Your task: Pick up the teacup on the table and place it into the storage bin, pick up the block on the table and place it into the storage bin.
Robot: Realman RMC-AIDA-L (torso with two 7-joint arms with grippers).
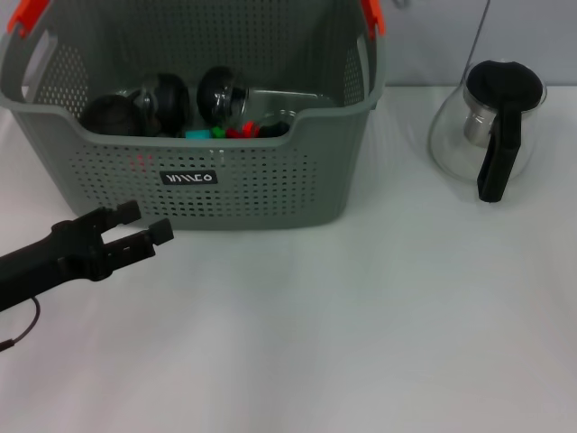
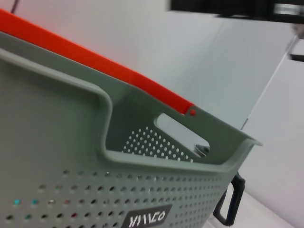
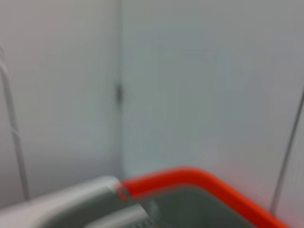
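- Left gripper (image 1: 149,223): fingers apart, nothing held, low before storage bin (image 1: 261,194)
- Right gripper: not seen
- Teacup, block: none seen on worktop (image 1: 361,316); bin contents indistinct
- Risk: bin front may be knocked by the fingers

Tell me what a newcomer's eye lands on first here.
The big grey storage bin with orange handle ends fills the table's far left, dark round items and colourful bits inside. The left pincer hovers open and empty just before its front wall. A glass teapot with black lid stands at far right.
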